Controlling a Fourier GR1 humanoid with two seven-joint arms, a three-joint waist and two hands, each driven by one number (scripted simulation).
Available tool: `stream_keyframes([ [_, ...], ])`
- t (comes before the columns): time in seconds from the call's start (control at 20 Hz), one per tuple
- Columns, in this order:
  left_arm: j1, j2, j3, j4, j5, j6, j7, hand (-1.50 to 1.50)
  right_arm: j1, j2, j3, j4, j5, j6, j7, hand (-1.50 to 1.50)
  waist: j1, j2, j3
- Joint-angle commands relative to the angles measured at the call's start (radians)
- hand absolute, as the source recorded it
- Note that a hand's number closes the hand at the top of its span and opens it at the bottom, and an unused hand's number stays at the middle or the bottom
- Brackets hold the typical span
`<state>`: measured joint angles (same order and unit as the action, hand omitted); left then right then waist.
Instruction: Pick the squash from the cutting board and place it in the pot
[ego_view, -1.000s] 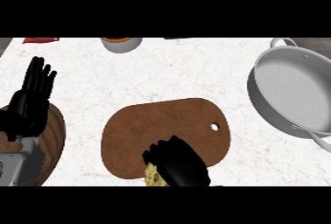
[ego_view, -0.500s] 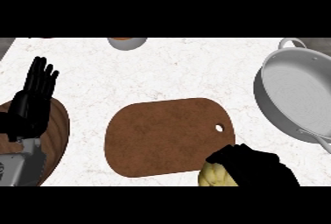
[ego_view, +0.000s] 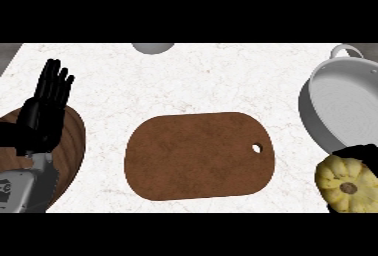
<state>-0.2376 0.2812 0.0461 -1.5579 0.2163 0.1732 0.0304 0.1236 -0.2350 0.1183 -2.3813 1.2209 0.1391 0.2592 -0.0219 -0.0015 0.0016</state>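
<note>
Beside pot (ego_view: 347, 107): right hand (ego_view: 360, 152) holding squash (ego_view: 347, 183); left hand (ego_view: 44, 110) open

No words, labels, brands or numbers can be read anywhere on the counter. The only hint of a mark is a small dark shape on the grey forearm (ego_view: 15, 192) at the near left, and it is too small to make out.

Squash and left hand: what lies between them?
In the head view, the cutting board lies between the squash and the left hand, with bare counter either side.
</note>
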Motion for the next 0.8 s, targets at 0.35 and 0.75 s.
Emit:
stream_keyframes([
  [0.35, -0.025, -0.001, 0.017, 0.067, 0.002, -0.036, -0.036, 0.00, -0.130, -0.157, -0.600, 0.429, -0.576, -0.012, -0.338, 1.50, 0.014, 0.006, 0.001],
  [0.75, -0.051, -0.044, -0.028, 0.027, -0.040, -0.004, 0.010, 0.00, -0.350, -0.351, -0.661, 0.970, -0.595, -0.049, -0.606, 1.50, 0.037, 0.007, 0.000],
])
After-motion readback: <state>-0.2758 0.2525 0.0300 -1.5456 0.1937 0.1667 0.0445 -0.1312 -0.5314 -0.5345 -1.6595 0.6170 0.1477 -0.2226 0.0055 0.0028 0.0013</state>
